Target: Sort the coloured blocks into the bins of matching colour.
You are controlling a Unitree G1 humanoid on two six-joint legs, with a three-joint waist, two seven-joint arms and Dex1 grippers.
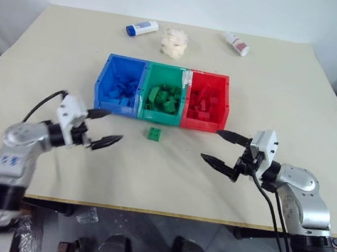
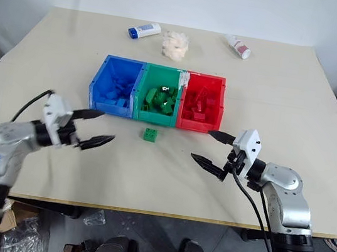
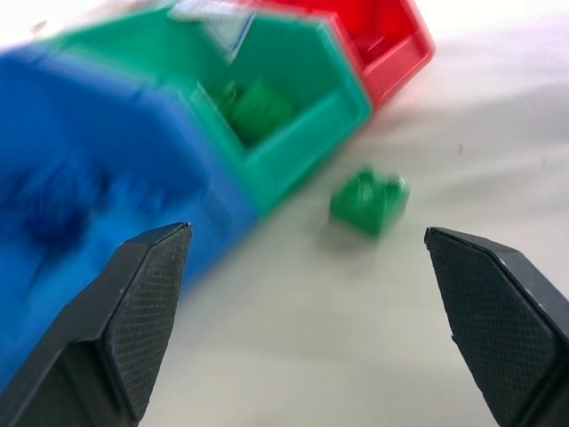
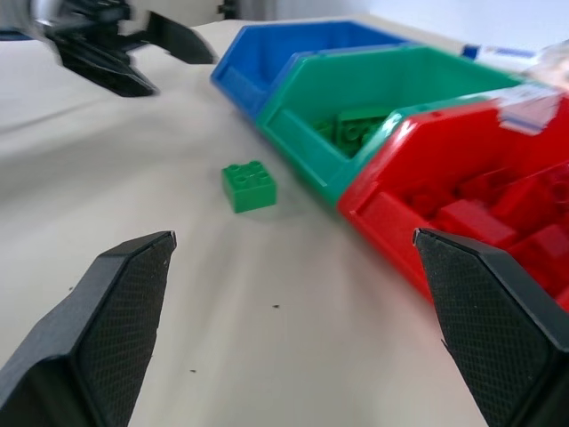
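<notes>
Your left gripper point(image 1: 104, 129) and right gripper point(image 1: 222, 149) both hang over the table point(image 1: 51, 64) with jaws spread and nothing in them, one to each side of the three joined bins point(image 1: 159, 115), whose blue, green and red tubs already hold matching bricks. The one brick left out, a green block point(image 1: 154, 134), sits on the table just in front of the green bin point(image 1: 160, 116). I'd take it with the left: come down squarely over it, close on two flat sides rather than the studs, then lift clear of the rim before letting go.

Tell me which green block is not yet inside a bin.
The single green block on the table, just before the green bin; the others lie inside.
</notes>
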